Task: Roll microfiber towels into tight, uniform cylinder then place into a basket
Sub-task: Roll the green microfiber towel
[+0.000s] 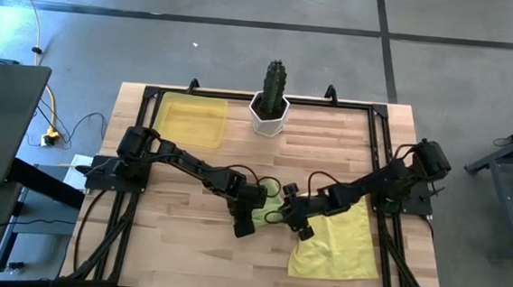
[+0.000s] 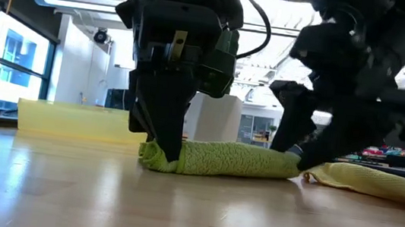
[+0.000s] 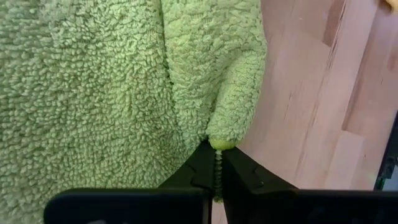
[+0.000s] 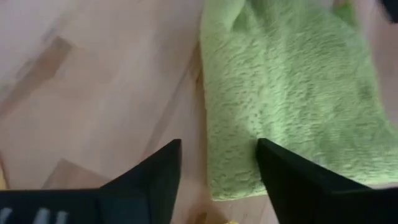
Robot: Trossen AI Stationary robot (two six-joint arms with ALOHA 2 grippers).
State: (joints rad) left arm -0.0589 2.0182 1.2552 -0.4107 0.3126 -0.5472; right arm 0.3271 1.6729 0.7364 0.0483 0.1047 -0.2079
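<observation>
Working mid-table [image 1: 186, 247], I'm seeing two towels: the yellow towel [image 1: 340, 244] lying flat, the partly rolled green towel [image 2: 235, 161] beside it. My left claw [image 3: 217, 168] is pinching its end; my right claw [image 4: 217, 162] is hanging released over it.

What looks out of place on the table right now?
The pale yellow towel lies rumpled and unrolled near the right tool, one edge against the partly rolled green towel. The basket holds nothing. The left tool pinches the green towel's end.
</observation>
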